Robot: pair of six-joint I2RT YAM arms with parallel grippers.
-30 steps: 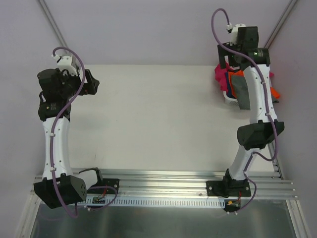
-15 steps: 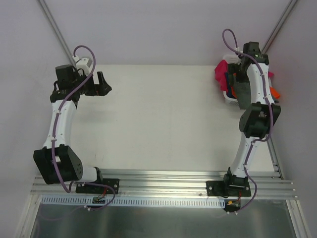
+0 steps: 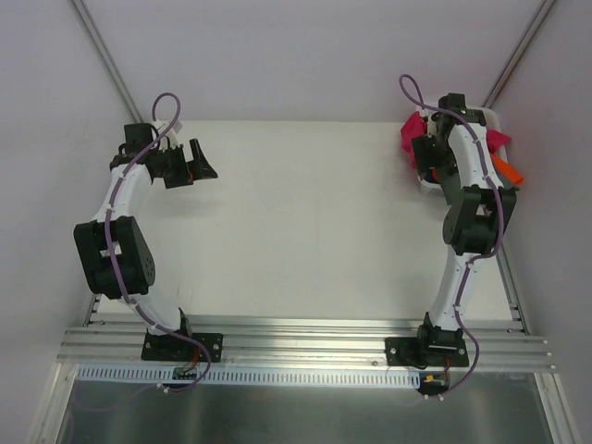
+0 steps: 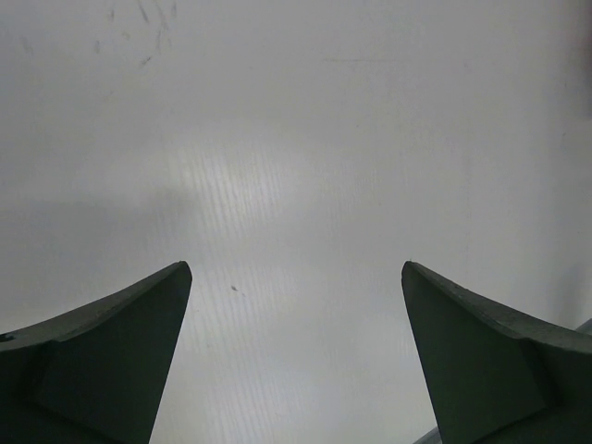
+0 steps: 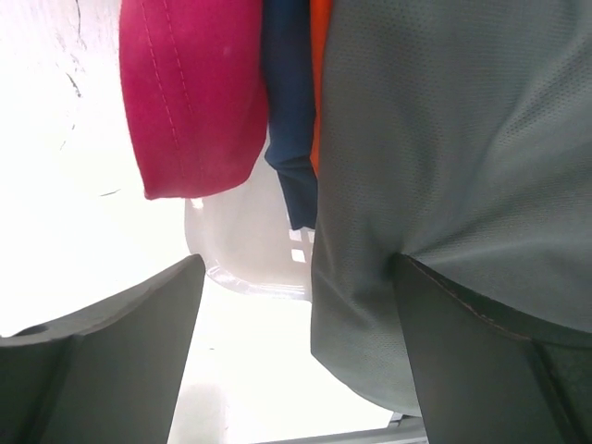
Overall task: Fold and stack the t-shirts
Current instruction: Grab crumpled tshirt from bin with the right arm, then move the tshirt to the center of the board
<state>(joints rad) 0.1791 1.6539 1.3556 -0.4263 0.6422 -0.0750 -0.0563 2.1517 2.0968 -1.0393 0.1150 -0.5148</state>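
So all the shirts are bunched at the far right corner of the desk (image 3: 305, 222), hanging in and over the white basket (image 5: 245, 254). None is laid out flat yet, so I'd say the folding hasn't really started.

The right gripper (image 5: 298, 264) is parked right at that basket, fingers spread wide and not pinching anything. The grey shirt (image 5: 462, 148) drapes down just in front of it, against the right-hand finger, and that's probably the one it's lining up to grab since it hangs lowest and nearest. Behind it are a pink shirt (image 5: 190, 92), a blue shirt (image 5: 289, 120) and a thin strip of an orange shirt (image 5: 321, 55).

The left gripper (image 4: 296, 266) sits over by the far left corner, fingers also spread, with only bare desk under it. My guess is it's waiting there to help spread a shirt once one comes out.

Hard bits: from above, the right arm covers the grey shirt and most of the basket. The wrist view cuts every shirt off at the top, so I can't tell how they're tangled or whether more are underneath.
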